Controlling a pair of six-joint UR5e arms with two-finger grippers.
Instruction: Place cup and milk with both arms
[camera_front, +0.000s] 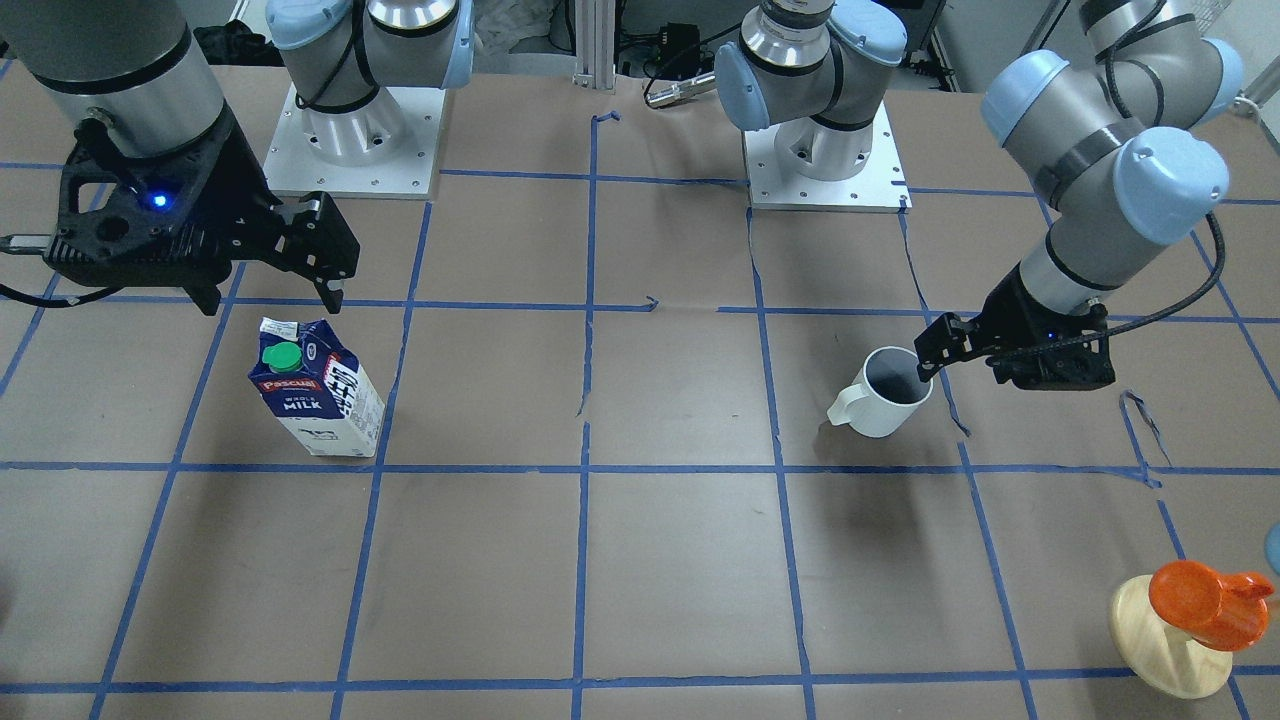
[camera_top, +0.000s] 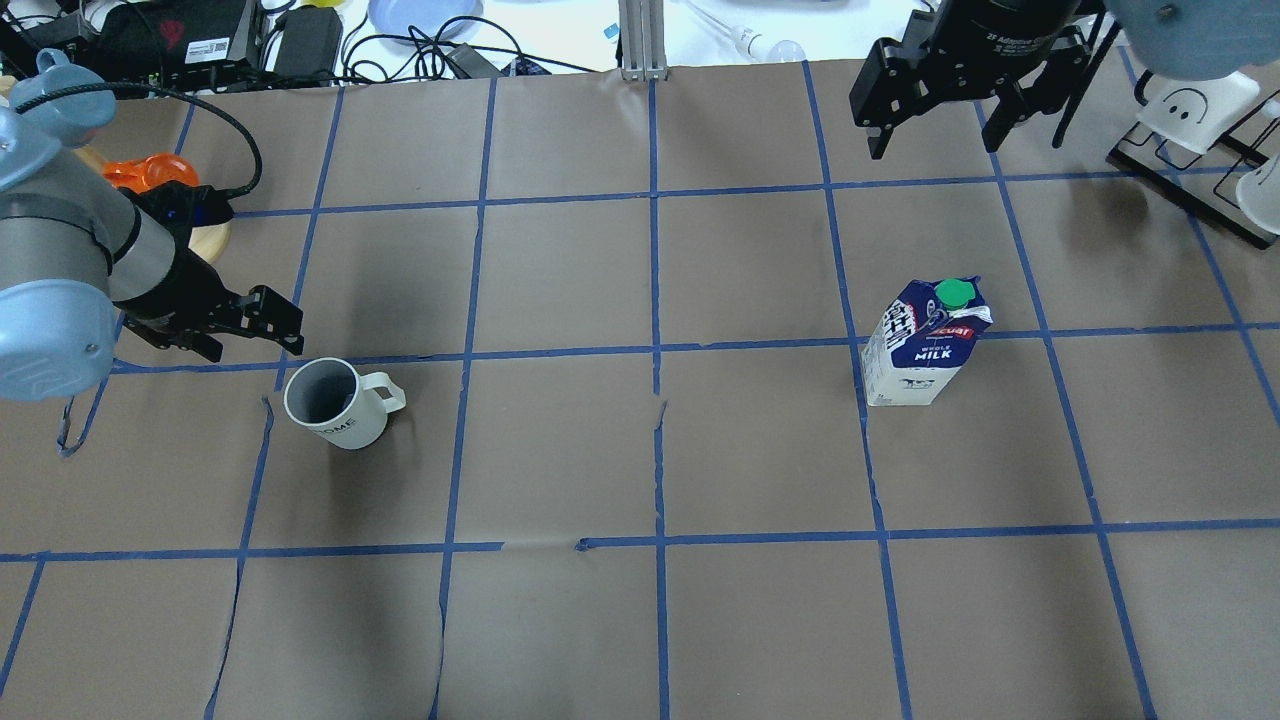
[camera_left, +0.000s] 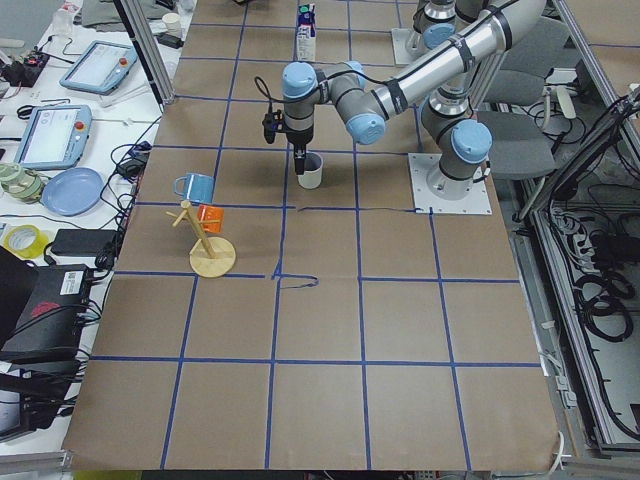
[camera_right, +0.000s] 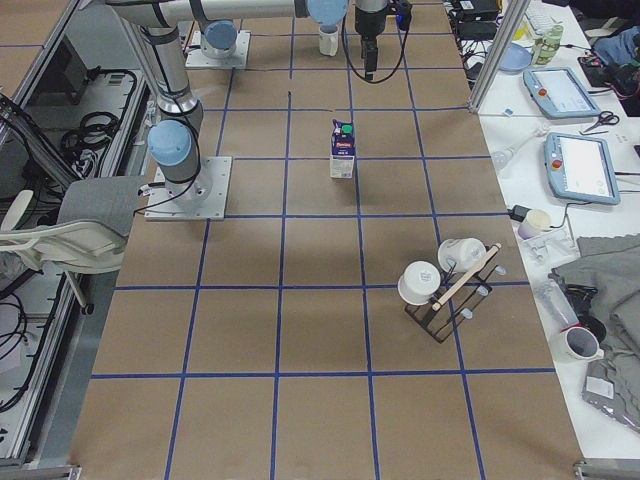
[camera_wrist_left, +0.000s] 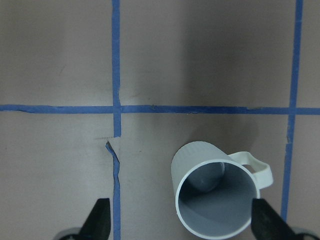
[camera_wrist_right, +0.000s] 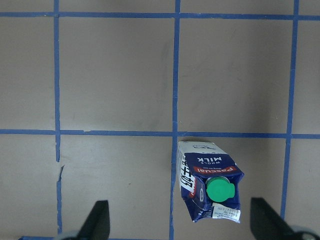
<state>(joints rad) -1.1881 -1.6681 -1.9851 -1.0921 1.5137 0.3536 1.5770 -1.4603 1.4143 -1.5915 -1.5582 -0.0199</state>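
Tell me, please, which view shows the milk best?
The front-facing view: the milk stands upright, large, label readable. Overhead shows it nearly as well; the right wrist view sees its top; both side views show it small; the left wrist view misses it.

Wide gap between cup (camera_top: 333, 405) and milk (camera_top: 925, 345); wooden stand (camera_top: 208, 242) close beyond left hand (camera_top: 250, 335).

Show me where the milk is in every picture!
Front-facing: milk left of middle.
Overhead: right of middle.
Exterior left: top edge, far end.
Exterior right: upper middle.
Left wrist: not in it.
Right wrist: lower right.
Landmark: blue tape cross beside its base.
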